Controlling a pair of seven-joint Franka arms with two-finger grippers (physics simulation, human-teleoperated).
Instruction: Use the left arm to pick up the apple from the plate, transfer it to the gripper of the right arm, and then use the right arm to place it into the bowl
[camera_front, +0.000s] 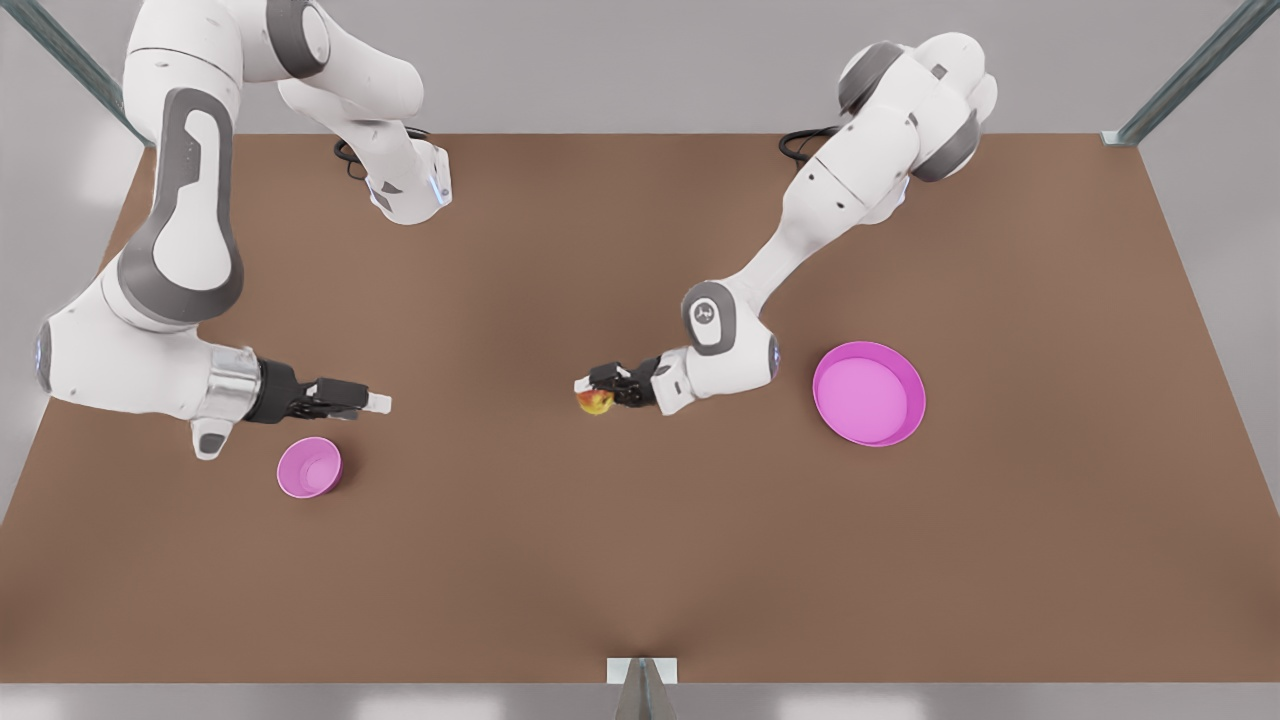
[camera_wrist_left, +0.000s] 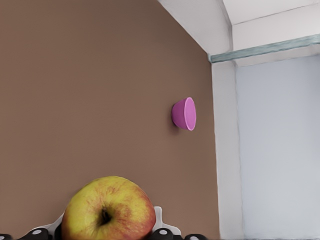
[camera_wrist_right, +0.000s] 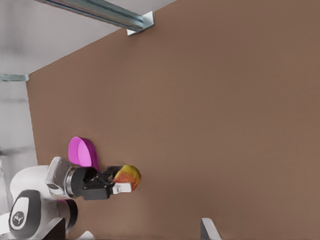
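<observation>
My left gripper (camera_front: 592, 392) is shut on the yellow-red apple (camera_front: 596, 402) and holds it above the table's middle, off the plate. In the left wrist view the apple (camera_wrist_left: 109, 210) sits between the black fingers. The magenta plate (camera_front: 868, 393) lies empty toward the front view's right, behind that arm. My right gripper (camera_front: 376, 403) hovers at the front view's left, beside the small pink bowl (camera_front: 309, 467), pointing toward the apple. Its white fingertips (camera_wrist_right: 210, 229) stand wide apart with nothing between them. The right wrist view looks at the left gripper (camera_wrist_right: 122, 186) with the apple (camera_wrist_right: 129, 176) and the plate (camera_wrist_right: 82, 152).
The brown table (camera_front: 640, 560) spans the scene, with a wide gap between the two grippers. Metal frame posts (camera_front: 1180, 80) stand at the far corners, and a small bracket (camera_front: 642, 672) sits at the near edge. The bowl (camera_wrist_left: 185, 113) is near the table's side edge.
</observation>
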